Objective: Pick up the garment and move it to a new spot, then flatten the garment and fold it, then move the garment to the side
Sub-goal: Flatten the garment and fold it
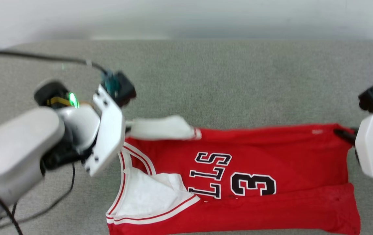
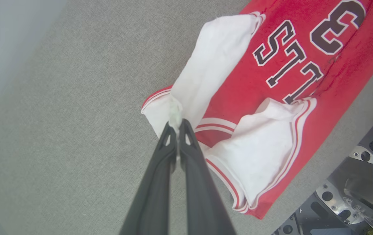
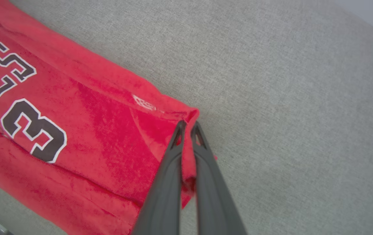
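While garment [image 1: 271,153] lies on grey fabric [image 1: 238,81], left gripper [image 2: 176,125] pinches white sleeve [image 2: 212,58], right gripper [image 3: 188,125] pinches red hem corner [image 3: 191,114]

My head camera looks down over the red jersey shirt [image 1: 271,147]; both wrist cameras sit close at opposite ends, sharing its middle.

left pincer [image 2: 177,124] clamped, right pincer [image 3: 188,124] clamped (both tight)
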